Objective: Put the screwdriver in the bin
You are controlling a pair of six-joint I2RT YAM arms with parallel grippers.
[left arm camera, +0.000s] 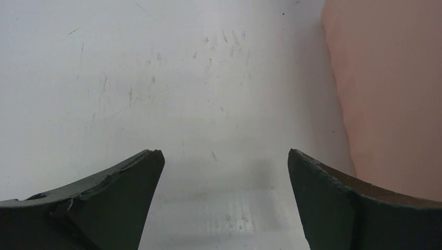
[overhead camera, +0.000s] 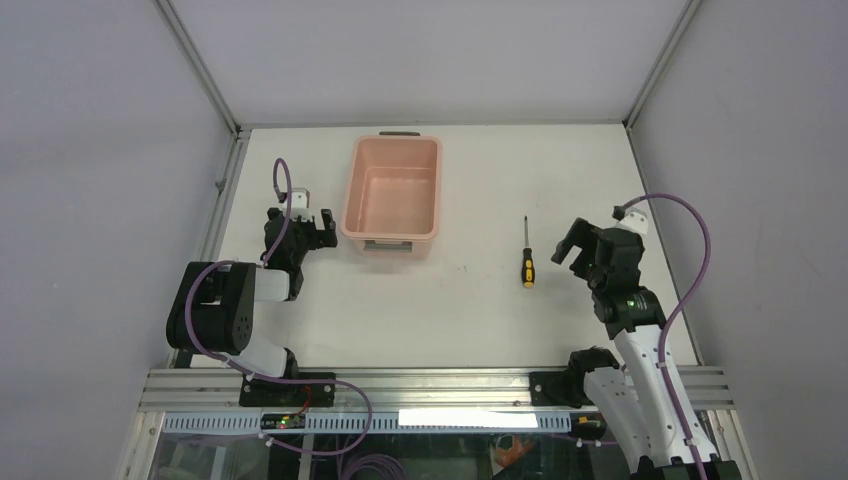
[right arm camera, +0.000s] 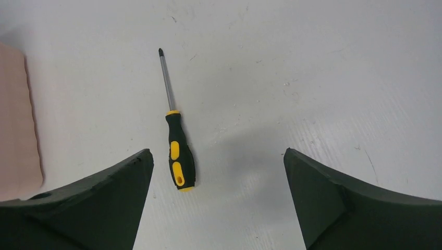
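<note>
Broadly, the white desk (overhead camera: 480, 310) carries only two loose things. The salmon-pink bin (overhead camera: 392, 195) stands toward the far side, left of centre, with nothing in it. The left end effector (left arm camera: 224, 156) hovers just beside the bin's left wall, fingers spread and gripping nothing. The right end effector (right arm camera: 218, 153) is likewise released and empty, hanging above the desk just to the right of the screwdriver (right arm camera: 174, 135).

The screwdriver lies flat on the desk, well apart from the bin and to its right. In the right wrist view it sits left of the midline between the fingers, its handle end near the left finger.

A straight descent from this pose could go wrong: the left finger might land on the handle and not beside it, and the rounded handle would probably roll or skid away. A pinch on the thin shaft looks likely to slip. The left arm, so close to the bin, could also nudge it.

The long axis runs near to far, the tip toward the far edge and the black-and-yellow handle toward the arm bases
</note>
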